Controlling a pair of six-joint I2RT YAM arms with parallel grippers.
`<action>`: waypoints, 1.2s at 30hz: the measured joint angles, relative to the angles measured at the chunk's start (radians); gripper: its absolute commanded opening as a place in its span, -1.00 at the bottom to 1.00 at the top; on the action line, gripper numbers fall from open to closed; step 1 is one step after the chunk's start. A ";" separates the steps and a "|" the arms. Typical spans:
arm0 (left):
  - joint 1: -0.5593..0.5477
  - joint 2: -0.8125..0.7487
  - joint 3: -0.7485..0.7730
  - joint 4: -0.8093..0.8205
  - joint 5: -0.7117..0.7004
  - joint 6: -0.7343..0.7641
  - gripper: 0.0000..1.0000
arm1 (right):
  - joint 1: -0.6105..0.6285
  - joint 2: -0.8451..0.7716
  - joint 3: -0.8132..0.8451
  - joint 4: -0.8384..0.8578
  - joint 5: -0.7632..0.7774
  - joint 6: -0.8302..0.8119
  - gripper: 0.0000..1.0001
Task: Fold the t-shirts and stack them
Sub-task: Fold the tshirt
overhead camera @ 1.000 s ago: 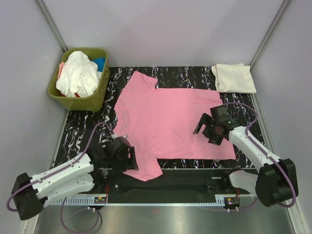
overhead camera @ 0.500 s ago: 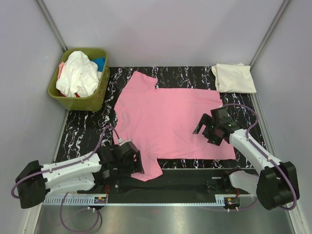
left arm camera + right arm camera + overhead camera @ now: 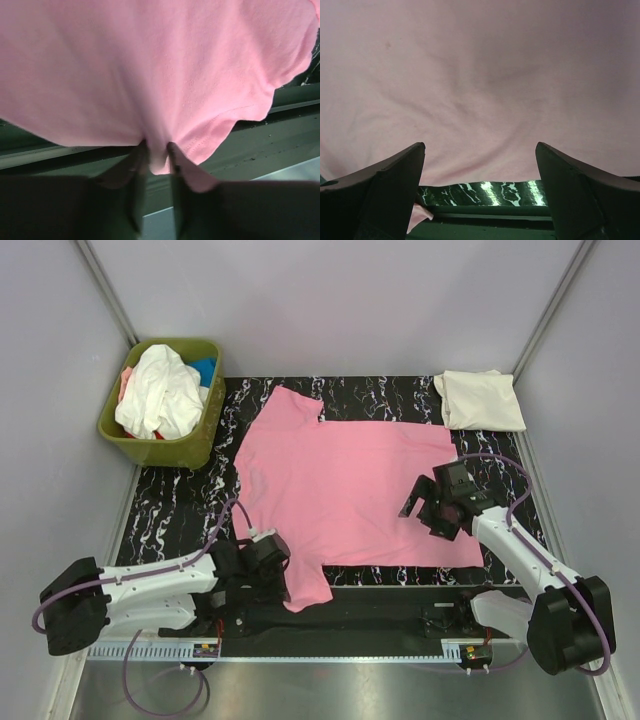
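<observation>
The left gripper (image 3: 157,149) has slid right along the table (image 3: 175,510), by its near edge, and pinched the pink shirt (image 3: 340,480).

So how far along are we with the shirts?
One cream shirt lies folded at the far right corner. The pink shirt is spread flat, unfolded; the left gripper pinches its near sleeve, the right gripper hangs open over it. White and blue shirts wait in the green bin.

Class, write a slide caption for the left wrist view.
Left hand pinching the hem of the pink t-shirt.
</observation>
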 measured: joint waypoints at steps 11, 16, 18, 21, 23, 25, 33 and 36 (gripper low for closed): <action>0.020 0.007 0.097 -0.078 -0.075 0.042 -0.92 | -0.142 -0.268 0.054 -0.282 0.269 0.187 0.99; 0.055 0.017 0.144 -0.075 -0.094 0.075 -0.93 | -0.166 -0.378 0.053 -0.400 0.357 0.336 0.99; 0.064 0.017 0.144 -0.075 -0.093 0.082 -0.93 | -0.206 -0.368 0.048 -0.429 0.371 0.375 0.99; 0.076 0.017 0.144 -0.063 -0.089 0.090 -0.93 | -0.355 -0.333 0.032 -0.422 0.345 0.393 0.99; 0.084 0.017 0.144 -0.056 -0.082 0.102 -0.93 | -0.509 -0.283 0.002 -0.386 0.285 0.375 0.99; 0.095 0.019 0.144 -0.051 -0.077 0.116 -0.93 | -0.637 -0.201 -0.040 -0.344 0.196 0.331 1.00; 0.136 0.026 0.130 -0.003 -0.048 0.146 -0.94 | -0.901 -0.061 -0.084 -0.293 0.032 0.194 0.85; 0.139 0.048 0.117 0.023 -0.032 0.146 -0.94 | -0.901 -0.069 -0.115 -0.258 -0.003 0.179 0.74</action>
